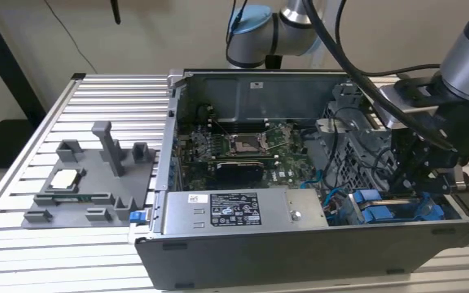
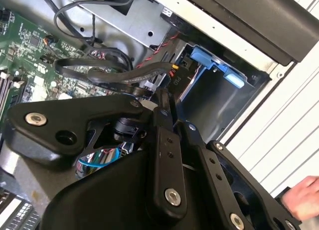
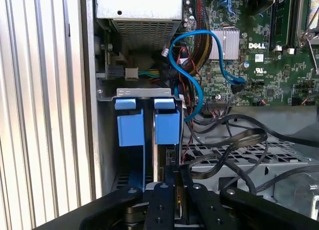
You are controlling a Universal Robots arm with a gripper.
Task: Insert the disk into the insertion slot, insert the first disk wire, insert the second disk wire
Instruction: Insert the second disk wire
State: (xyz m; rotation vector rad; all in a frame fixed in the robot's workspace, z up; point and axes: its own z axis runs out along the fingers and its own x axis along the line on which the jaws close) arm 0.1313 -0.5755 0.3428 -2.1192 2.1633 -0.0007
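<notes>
My jaws point(image 1: 418, 194) were down inside the open computer case point(image 1: 300, 256), at the corner toward the exterior view's right, just over the insertion slot point(image 3: 144, 155). In the first wrist view they were closed narrow on a black wire beside the disk point(image 3: 158, 163), which stood upright in the slot between its blue carrier pieces point(image 3: 167, 126). A blue cable point(image 3: 192, 85) and black wires point(image 3: 234, 140) lay beside it, near the motherboard point(image 3: 259, 51).

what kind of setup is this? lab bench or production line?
Looks like a lab test bench, probably for robot PC assembly: an open computer case on a slotted aluminium table, a grey fixture tray beside it, and the arm's pincer down inside the case near the blue drive carriers.
</notes>
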